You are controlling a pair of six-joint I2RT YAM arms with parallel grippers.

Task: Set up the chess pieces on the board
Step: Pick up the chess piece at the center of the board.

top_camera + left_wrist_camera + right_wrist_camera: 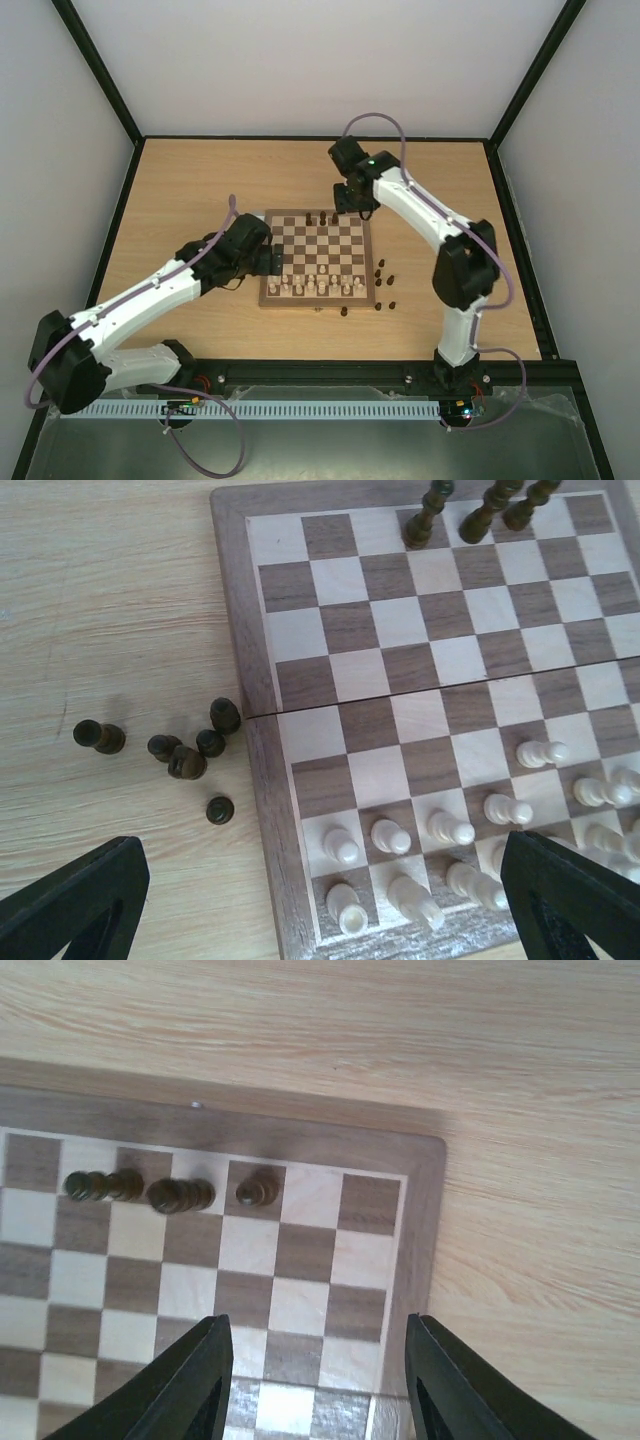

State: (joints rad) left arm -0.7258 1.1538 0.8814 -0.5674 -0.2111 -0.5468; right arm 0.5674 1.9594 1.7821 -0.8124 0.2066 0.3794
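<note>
Fingers of my right gripper stand apart and empty above the far corner of the board; my left gripper hangs wide open, holding nothing.
Three dark pieces crowd the back row, while loose pieces wait on the table just beside the board. My worry is that these broad fingers, setting another piece into that tight row, clip a neighbour and topple it.
</note>
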